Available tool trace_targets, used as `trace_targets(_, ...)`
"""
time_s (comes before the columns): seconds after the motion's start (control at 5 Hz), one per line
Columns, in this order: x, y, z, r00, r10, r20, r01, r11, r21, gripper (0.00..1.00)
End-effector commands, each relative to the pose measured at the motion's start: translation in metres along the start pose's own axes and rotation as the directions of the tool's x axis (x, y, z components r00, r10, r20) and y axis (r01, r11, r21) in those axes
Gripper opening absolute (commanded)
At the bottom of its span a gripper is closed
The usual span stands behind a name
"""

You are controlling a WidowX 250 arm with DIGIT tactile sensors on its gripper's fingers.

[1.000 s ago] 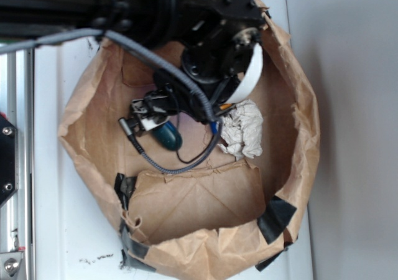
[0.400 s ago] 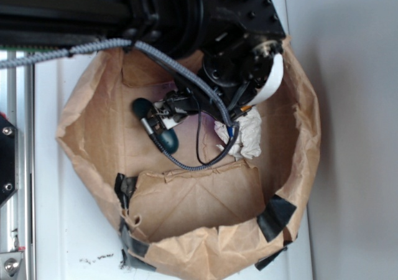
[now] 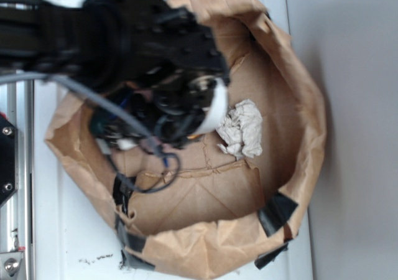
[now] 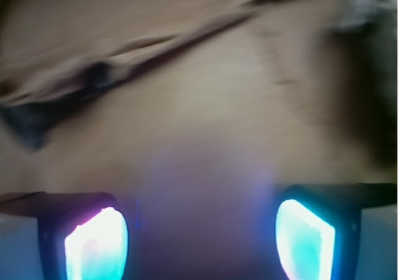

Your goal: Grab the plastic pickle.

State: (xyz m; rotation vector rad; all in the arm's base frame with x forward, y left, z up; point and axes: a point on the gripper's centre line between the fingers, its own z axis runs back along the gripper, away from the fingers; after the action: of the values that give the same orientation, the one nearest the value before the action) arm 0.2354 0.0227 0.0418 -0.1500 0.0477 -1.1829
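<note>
Gripper, wrist view: two lit fingertip pads sit well apart at the bottom corners, with a blurred, dim violet-grey shape filling the gap between them. Whether that shape is the plastic pickle, and whether the pads touch it, cannot be told; the frame is smeared. In the exterior view the gripper lies under the dark arm at the left side of the paper bag, its jaws hidden, so clamped or empty cannot be told there either.

The plastic pickle shows clearly in neither view; no green oblong is visible on the bag floor, so it is either held or hidden under the arm.

Crumpled paper ball: lies apart from the gripper, to its right on the bag floor.

Risks, as judgement: a smooth, rounded object caught near its end could slip out; the cable looping below the gripper, or the bag's left wall close by, could snag and drag the bag.
</note>
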Motion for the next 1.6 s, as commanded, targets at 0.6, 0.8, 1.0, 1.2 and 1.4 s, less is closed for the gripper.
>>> trace_targets(0.6,0.004,-0.005,0.062,0.989,-0.088,0.118,0.053,0.962,0.268,1.00)
trace_targets(0.8,-0.005,-0.012,0.018,0.976,-0.176,0.128,0.124,0.932,0.340,1.00)
trace_targets(1.0,-0.003,-0.001,-0.004,0.968,-0.213,0.132,0.154,0.921,0.358,1.00)
trace_targets(1.2,-0.004,0.013,-0.028,0.964,-0.228,0.140,0.173,0.930,0.326,1.00)
trace_targets(1.4,-0.004,0.031,-0.028,0.968,-0.199,0.152,0.146,0.942,0.302,1.00)
